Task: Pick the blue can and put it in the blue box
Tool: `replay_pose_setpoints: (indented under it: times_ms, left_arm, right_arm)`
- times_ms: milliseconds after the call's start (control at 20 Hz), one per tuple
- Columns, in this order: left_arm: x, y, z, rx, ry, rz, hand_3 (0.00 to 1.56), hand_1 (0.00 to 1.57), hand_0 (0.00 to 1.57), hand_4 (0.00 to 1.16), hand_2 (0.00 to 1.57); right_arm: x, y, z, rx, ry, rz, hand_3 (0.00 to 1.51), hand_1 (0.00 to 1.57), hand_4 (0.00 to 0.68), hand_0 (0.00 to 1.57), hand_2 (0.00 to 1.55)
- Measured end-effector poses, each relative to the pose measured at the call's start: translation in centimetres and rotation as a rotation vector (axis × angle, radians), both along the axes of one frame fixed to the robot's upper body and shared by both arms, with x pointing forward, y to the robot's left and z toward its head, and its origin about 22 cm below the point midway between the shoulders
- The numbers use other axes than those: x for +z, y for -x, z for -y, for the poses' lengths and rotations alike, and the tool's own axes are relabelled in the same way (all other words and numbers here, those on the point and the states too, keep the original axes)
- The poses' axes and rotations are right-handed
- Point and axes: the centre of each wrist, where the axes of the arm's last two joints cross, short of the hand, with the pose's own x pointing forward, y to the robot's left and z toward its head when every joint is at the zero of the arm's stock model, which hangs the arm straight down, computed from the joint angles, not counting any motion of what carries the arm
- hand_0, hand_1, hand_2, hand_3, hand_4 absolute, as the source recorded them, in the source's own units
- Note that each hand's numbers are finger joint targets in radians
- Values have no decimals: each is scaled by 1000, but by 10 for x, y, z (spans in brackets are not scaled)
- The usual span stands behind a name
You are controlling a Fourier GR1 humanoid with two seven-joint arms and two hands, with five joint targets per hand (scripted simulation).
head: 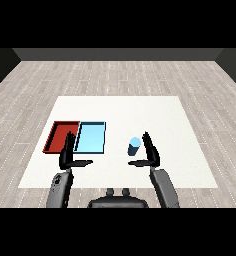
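On the white desk (120,110), the red tray (57,135) lies near the left edge with the blue tray (91,136) touching its right side; the left robot hand (69,154) stands before them, fingers straight and apart, hiding part of their near edges. Right of a stretch of bare desk, the blue can (134,146) stands upright, well apart from the blue tray. Just beside it, the right robot hand (150,152) is spread open, not touching, with bare desk beyond to the right edge.

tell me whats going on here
A humanoid robot stands at a white table, working to put a blue can in the blue tray. The can stands on the table just left of the right hand, whose fingers are straight, not yet curled round it. The left hand hovers open near the red tray and the blue tray beside it.
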Motion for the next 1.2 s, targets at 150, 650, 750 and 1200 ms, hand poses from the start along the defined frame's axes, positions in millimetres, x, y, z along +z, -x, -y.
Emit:
replay_pose_setpoints:
  times_ms: [150,650,750,1200]
  left_arm:
    - [0,3,9,6,-9,0,0,0,0,0,0]
    - [3,-2,2,4,-8,2,0,0,0,0,0]
    - [-2,-3,2,6,-16,-1,0,0,0,0,0]
    - [2,-1,-4,20,-19,7,0,0,0,0,0]
  right_arm:
    - [-1,-2,1,-13,-12,-17,0,0,0,0,0]
    - [-20,-25,1,-53,-17,-104,0,0,0,0,0]
    - [-23,-30,10,-64,-23,-116,0,0,0,0,0]
    - [-43,-39,-8,-66,-66,-176,0,0,0,0,0]
